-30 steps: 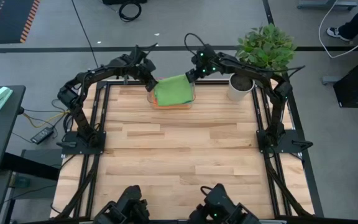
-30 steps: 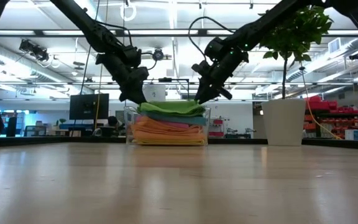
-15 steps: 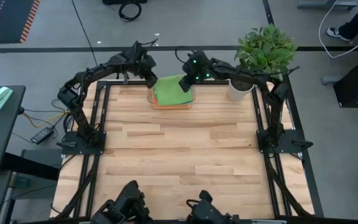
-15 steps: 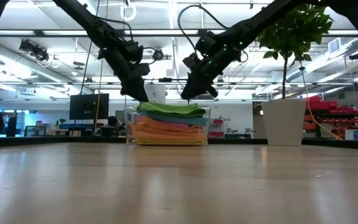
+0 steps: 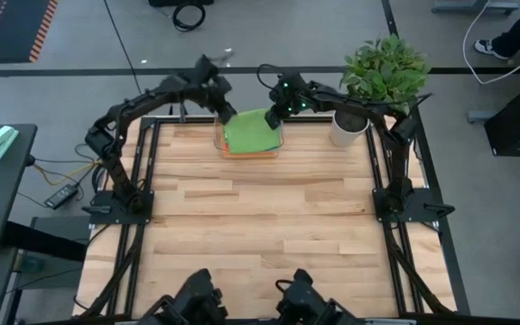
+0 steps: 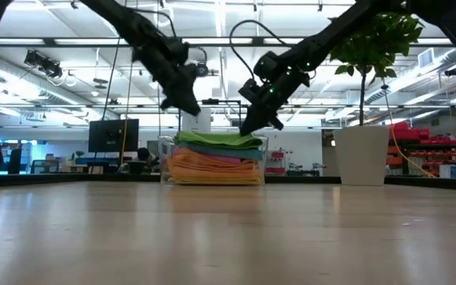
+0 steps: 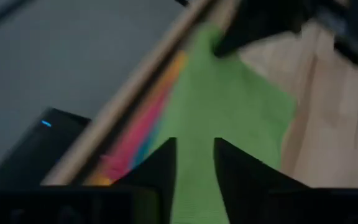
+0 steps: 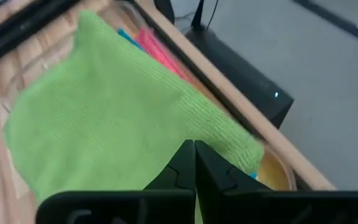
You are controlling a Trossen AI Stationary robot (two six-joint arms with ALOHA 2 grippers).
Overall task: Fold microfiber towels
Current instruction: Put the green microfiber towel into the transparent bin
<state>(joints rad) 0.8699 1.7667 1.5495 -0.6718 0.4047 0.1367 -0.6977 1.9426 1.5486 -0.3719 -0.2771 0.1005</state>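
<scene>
Looks like the pickup step: right gripper (image 5: pixel 273 112) is shut just above the green towel (image 5: pixel 251 132) on the stack, left gripper (image 5: pixel 227 110) is hovering half-spread. Next it probably needs lifting clear onto the tabletop (image 5: pixel 260 226).

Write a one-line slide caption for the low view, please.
Both grippers, left and right, hang over a tray stacked with microfiber towels, green towel on top.

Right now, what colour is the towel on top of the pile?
Green. The top towel shows best in the right wrist view.
</scene>
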